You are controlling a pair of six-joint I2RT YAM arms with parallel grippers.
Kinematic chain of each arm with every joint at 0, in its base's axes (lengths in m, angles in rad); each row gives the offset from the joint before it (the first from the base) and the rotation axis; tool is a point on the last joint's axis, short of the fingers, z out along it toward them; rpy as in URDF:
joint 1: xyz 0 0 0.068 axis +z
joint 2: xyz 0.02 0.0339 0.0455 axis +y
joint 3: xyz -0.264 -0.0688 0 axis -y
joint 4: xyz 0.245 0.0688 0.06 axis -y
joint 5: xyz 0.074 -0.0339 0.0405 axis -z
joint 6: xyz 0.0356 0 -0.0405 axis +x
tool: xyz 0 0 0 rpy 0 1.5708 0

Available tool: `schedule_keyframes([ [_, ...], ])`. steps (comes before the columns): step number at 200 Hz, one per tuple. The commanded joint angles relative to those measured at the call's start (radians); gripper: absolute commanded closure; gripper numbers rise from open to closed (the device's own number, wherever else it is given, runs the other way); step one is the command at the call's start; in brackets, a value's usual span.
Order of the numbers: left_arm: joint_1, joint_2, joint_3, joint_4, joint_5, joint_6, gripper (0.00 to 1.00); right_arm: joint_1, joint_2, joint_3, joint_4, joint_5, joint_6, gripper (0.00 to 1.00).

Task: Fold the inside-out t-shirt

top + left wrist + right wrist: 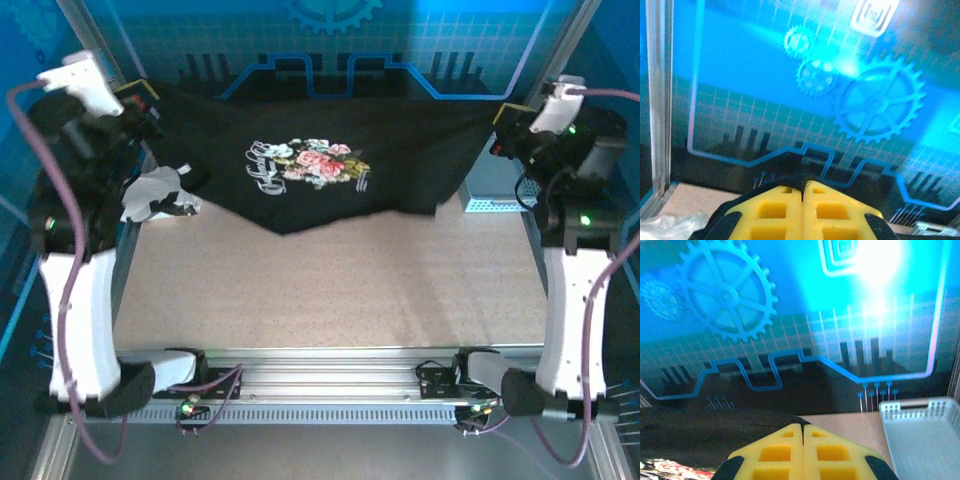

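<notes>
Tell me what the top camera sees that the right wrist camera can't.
Top view: the whole left arm and right arm, plus a white cloth by the left one. Right wrist view: the right gripper up close, yellow jaws pressed shut, and small blue pin marks on the wall. Both: the black t-shirt with its flower print, the table, the white basket and the wall's blue gear.

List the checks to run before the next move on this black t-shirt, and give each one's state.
1. Pads of the left gripper shut: ok.
2. Pads of the right gripper shut: ok.
3. The black t-shirt is held up between both grippers: ok.
4. Shirt hangs flat: not ok, its lower edge sags to a point.
5. The white garment is clear of the shirt's left sleeve: cannot tell, they overlap in the top view.
</notes>
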Motion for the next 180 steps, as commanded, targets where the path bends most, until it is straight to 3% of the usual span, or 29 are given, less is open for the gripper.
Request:
schedule_keyframes([
  [1,0.010,-0.140,-0.034,0.069,0.063,-0.027,1.00,0.007,-0.116,0.045,-0.035,0.018,-0.036,1.00],
  [38,0.010,-0.292,0.009,0.065,0.115,-0.032,1.00,0.006,-0.262,0.120,-0.136,0.030,-0.058,1.00],
  [79,0.010,-0.265,0.146,0.018,0.095,0.008,1.00,0.006,-0.296,0.235,-0.210,0.064,-0.093,1.00],
  [119,0.010,-0.053,0.282,-0.029,0.023,0.072,1.00,0.006,-0.223,0.250,-0.191,0.088,-0.118,1.00],
  [180,0.010,0.333,0.142,0.164,0.033,0.100,1.00,0.017,0.037,0.015,0.051,0.129,-0.136,1.00],
])
